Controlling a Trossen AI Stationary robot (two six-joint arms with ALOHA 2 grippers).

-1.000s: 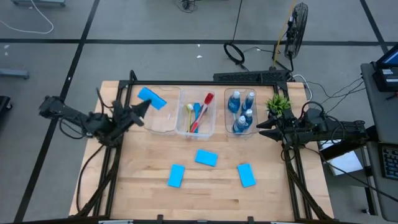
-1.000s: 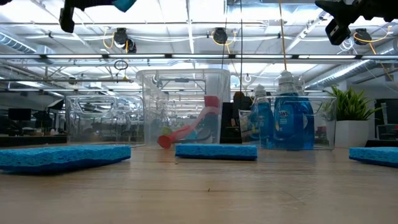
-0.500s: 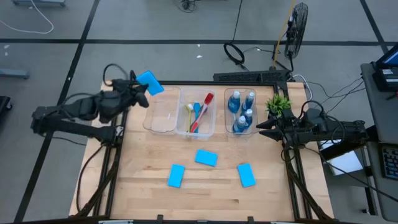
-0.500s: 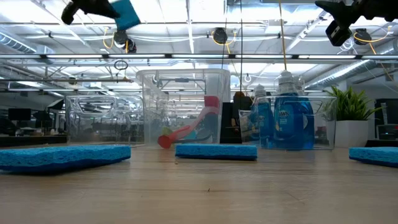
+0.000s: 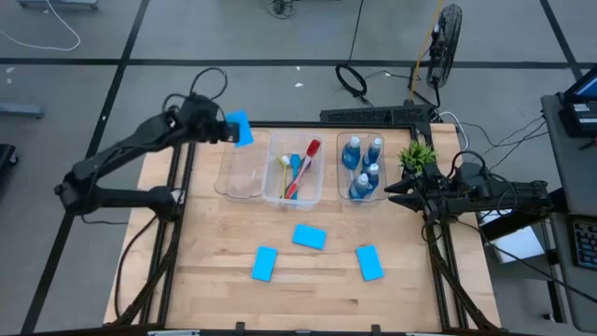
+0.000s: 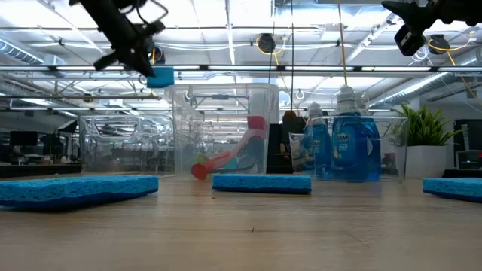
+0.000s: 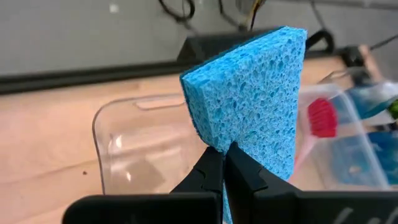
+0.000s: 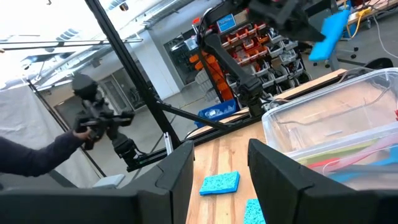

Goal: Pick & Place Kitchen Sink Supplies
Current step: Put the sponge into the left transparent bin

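Above the back edge of the empty left bin (image 5: 244,168), the left gripper (image 5: 222,130) is holding 1 sponge (image 5: 240,128) in the air, its fingers clamped on the sponge's lower edge. In the left wrist view the sponge (image 7: 252,102) is standing on edge over the bin (image 7: 134,146), tilted, with the 2 dark fingertips (image 7: 211,171) pinching it from below. In the low view the same sponge (image 6: 160,77) is hanging high over the table, above the bins.

On the wooden table (image 5: 219,252), 3 more sponges are lying flat in front of the bins: 1 toward the left (image 5: 265,263), 1 in the middle (image 5: 309,237) and 1 toward the right (image 5: 369,262), all well apart from each other.

The middle bin (image 5: 294,170) is holding the brushes, with a red-headed one (image 5: 306,163) leaning across a blue one (image 5: 285,172). The right bin (image 5: 362,166) is holding 4 blue bottles (image 5: 352,151) with silvery tops. A small green plant (image 5: 417,155) is sitting just beside that bin, near the table's right edge.

The right gripper (image 5: 394,191) is waiting at the right edge of the table, near the plant, its fingers (image 8: 176,174) standing apart with nothing between them. In the right wrist view a person's sleeve (image 8: 31,158) is showing in the room beyond the table.
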